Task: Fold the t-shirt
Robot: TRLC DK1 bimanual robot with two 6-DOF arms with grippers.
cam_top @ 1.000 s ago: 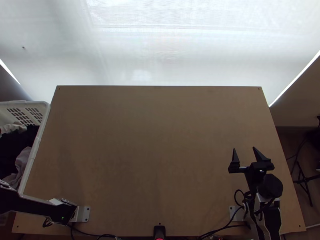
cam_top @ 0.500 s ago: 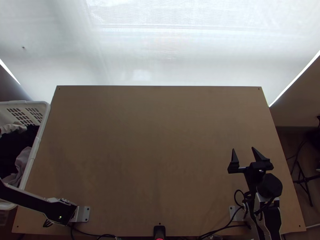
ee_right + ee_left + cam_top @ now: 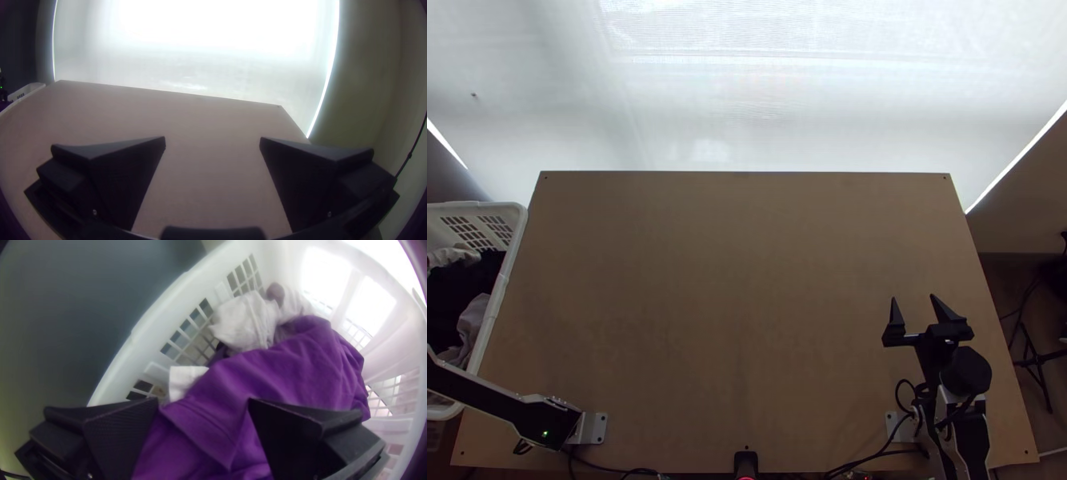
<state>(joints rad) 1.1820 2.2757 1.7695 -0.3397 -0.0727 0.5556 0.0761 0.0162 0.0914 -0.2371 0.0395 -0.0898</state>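
Jaws spread apart and released, the left gripper is over a purple cloth garment bunched in the white plastic basket, near crumpled off-white cloth; whether the purple piece is the t-shirt, I cannot tell. Rightward lies the light wooden table. Over its right side, the right gripper has jaws wide apart, grasping nothing.

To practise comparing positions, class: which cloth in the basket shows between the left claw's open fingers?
The purple cloth, bunched by the left claw; the crumpled pale cloth lies beyond the fingertips, near the basket's slotted wall.
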